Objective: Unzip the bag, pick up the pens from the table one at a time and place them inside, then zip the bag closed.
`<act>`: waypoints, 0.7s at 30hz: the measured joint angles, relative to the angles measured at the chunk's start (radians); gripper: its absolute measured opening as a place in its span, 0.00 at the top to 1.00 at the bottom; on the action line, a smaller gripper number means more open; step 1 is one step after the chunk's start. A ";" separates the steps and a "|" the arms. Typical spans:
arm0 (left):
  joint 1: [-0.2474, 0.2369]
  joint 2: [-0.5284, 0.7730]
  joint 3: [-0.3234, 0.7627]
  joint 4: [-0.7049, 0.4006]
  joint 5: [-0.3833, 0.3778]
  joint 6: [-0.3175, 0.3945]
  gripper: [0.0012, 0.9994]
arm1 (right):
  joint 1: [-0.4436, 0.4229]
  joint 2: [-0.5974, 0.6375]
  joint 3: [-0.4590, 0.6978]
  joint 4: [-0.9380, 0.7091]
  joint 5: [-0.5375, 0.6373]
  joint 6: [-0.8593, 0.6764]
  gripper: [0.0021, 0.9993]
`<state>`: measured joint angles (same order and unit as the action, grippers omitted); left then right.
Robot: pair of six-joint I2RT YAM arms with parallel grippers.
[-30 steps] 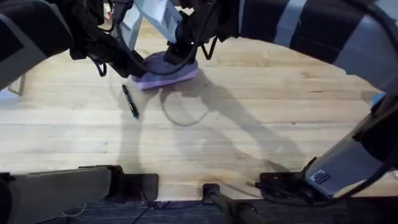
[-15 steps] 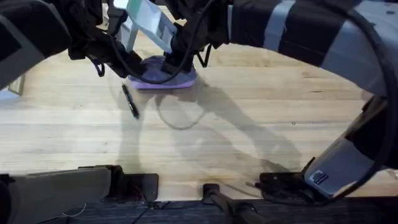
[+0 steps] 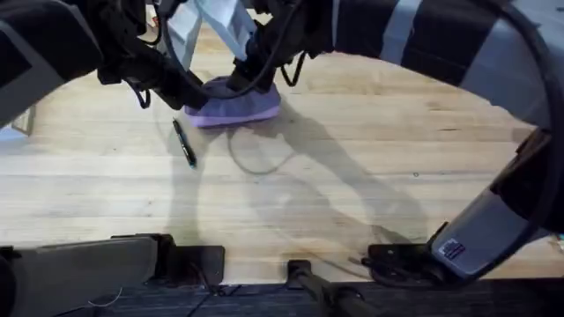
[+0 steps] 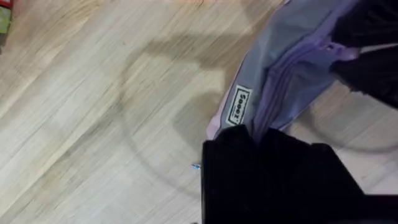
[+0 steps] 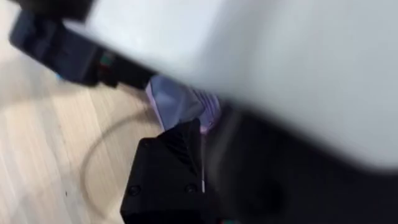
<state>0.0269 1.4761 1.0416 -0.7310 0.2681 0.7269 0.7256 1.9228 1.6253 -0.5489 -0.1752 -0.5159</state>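
The overhead camera hangs above the arm bases, looking down and forward across the light wooden plank table (image 3: 352, 176); the lavender fabric pouch (image 3: 236, 106) lies toward 11 o'clock. The left wrist camera looks closely down on that pouch (image 4: 280, 81) and the planks (image 4: 93, 112). The right wrist camera, nearer still, shares the pouch (image 5: 180, 102).

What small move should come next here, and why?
Probably the right tool should draw the zipper along the bag while the left tool holds the bag's end. The left wrist view shows the left tool at the pouch's labelled end and the zipper line looking closed, with the other arm at the far end. The pen lies on the table, not yet packed.
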 joint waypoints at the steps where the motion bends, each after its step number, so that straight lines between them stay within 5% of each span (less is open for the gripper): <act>1: 0.000 0.000 0.000 -0.003 -0.004 0.000 0.96 | 0.005 0.002 0.000 0.012 0.000 0.001 0.97; 21: 0.026 0.000 -0.002 -0.012 -0.105 0.007 0.96 | 0.101 0.087 0.000 0.121 -0.066 0.016 0.97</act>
<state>0.0532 1.4761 1.0401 -0.7433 0.1634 0.7341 0.8271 2.0095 1.6249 -0.4278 -0.2414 -0.5003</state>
